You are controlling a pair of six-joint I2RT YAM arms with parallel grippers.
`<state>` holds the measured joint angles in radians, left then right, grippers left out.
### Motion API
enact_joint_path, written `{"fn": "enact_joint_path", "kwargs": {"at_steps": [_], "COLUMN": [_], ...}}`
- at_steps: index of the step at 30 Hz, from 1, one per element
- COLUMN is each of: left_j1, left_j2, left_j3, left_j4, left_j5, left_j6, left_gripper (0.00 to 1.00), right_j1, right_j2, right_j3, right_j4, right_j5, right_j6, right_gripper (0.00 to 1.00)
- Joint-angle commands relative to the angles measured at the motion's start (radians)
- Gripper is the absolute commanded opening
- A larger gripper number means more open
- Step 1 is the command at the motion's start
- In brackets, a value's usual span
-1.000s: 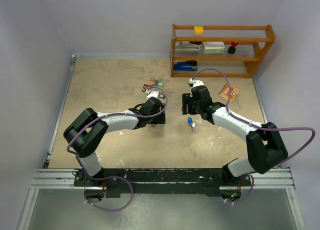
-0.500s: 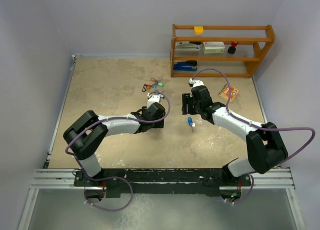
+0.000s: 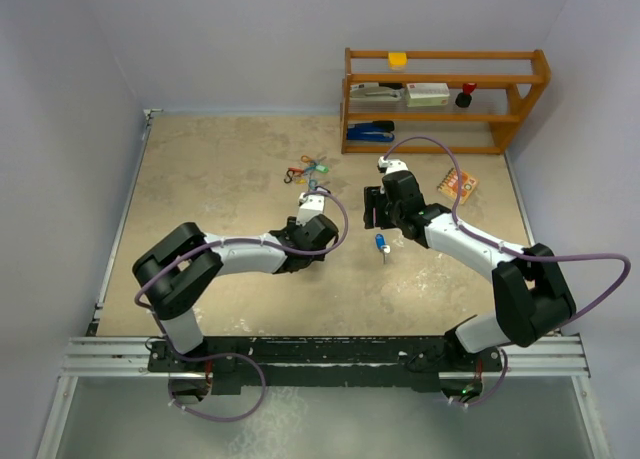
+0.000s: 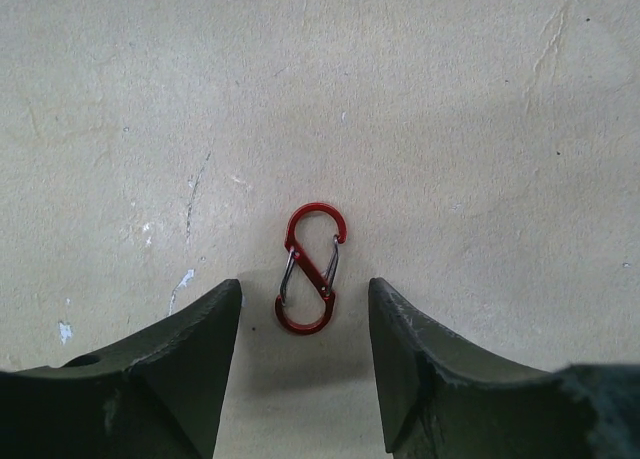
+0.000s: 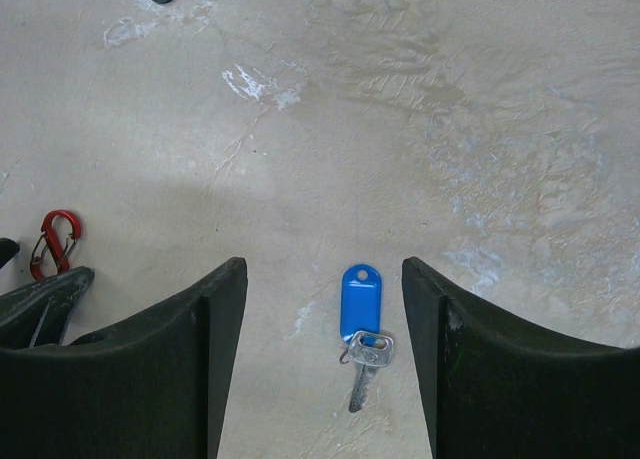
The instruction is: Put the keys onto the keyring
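Note:
A key with a blue tag (image 5: 360,319) lies flat on the table between the open fingers of my right gripper (image 5: 325,269), which hangs above it; in the top view the key (image 3: 381,244) sits just below that gripper (image 3: 377,219). A red S-shaped clip (image 4: 310,269) lies on the table just ahead of and between the open fingertips of my left gripper (image 4: 305,289). The clip also shows at the left of the right wrist view (image 5: 50,244). In the top view my left gripper (image 3: 305,251) hides it. More tagged keys (image 3: 310,167) lie in a cluster farther back.
A wooden shelf (image 3: 445,99) stands at the back right with small items on it and a blue stapler (image 3: 370,131) on its bottom level. An orange notebook (image 3: 457,185) lies on the table near the right arm.
My left arm has swung nearer and a little to the right, bringing its gripper down over the red clip. The right arm and the blue key have not moved.

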<state>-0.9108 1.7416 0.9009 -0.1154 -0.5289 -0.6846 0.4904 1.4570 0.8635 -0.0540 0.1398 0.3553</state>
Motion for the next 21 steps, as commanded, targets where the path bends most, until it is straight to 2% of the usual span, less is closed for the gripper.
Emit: {"fn": "enact_joint_path", "kwargs": {"at_steps": [1, 7, 12, 17, 19, 20, 21], "left_j1": [-0.001, -0.002, -0.003, -0.003, -0.003, -0.003, -0.003], "left_j2": [0.053, 0.075, 0.085, 0.087, 0.089, 0.088, 0.086], "left_j3": [-0.036, -0.024, -0.019, -0.02, -0.019, -0.019, -0.02], "left_j4": [-0.058, -0.042, -0.038, -0.038, -0.045, -0.049, -0.052], "left_j5": [0.009, 0.009, 0.01, 0.016, 0.018, 0.018, 0.018], "left_j6": [0.006, 0.018, 0.022, 0.021, 0.021, 0.02, 0.019], "left_gripper": [0.51, 0.48, 0.42, 0.24, 0.12, 0.03, 0.0], "right_j1": [-0.003, -0.003, -0.003, -0.003, -0.003, -0.003, -0.003], "right_j2": [-0.029, -0.03, -0.03, -0.03, -0.032, -0.032, -0.031], "right_j3": [0.013, 0.009, 0.009, 0.009, 0.008, 0.007, 0.006], "right_j4": [0.025, 0.023, 0.023, 0.023, 0.023, 0.024, 0.023], "right_j5": [0.006, 0.011, 0.009, 0.01, 0.011, 0.012, 0.012], "right_j6": [-0.005, -0.006, -0.004, -0.004, -0.004, -0.004, -0.004], "right_gripper": [0.66, 0.66, 0.66, 0.66, 0.66, 0.66, 0.66]}}
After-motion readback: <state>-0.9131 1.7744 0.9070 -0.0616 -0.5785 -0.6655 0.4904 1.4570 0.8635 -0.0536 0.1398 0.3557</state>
